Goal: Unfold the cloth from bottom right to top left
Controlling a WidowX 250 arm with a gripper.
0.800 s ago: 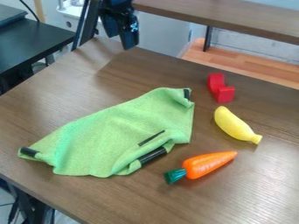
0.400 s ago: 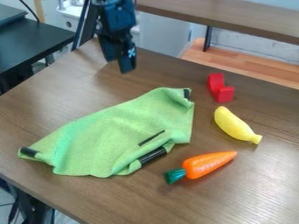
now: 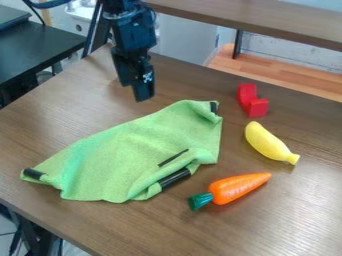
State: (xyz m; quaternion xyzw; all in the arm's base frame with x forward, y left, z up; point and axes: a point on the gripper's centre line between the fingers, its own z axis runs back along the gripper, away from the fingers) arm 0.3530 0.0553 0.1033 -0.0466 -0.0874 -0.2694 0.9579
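We see the green cloth (image 3: 133,155) spread at a slant on the brown wooden table (image 3: 294,235), and we place everything else by it. Its surface is rumpled, and its edge nearest the carrot is turned over in a soft roll. We see black patches at the cloth's far-left corner and at its top-right corner, a thick black band along the rolled edge, and a thin black strip lying just inside that edge. Behind the cloth, above its upper slanting edge, we have the black gripper (image 3: 134,93) hanging down and pointing at the table, apart from the fabric. Its two fingers stand a little apart, with nothing held between them. To the right of the cloth's top-right corner we find the red block (image 3: 252,102), notched in shape. The yellow banana (image 3: 269,143) lies at a slant to the right of the cloth, its narrow end toward us. Just beside the cloth's lower-right side is the orange carrot (image 3: 239,187), its green top nearest the rolled edge and its tip pointing away from the cloth.
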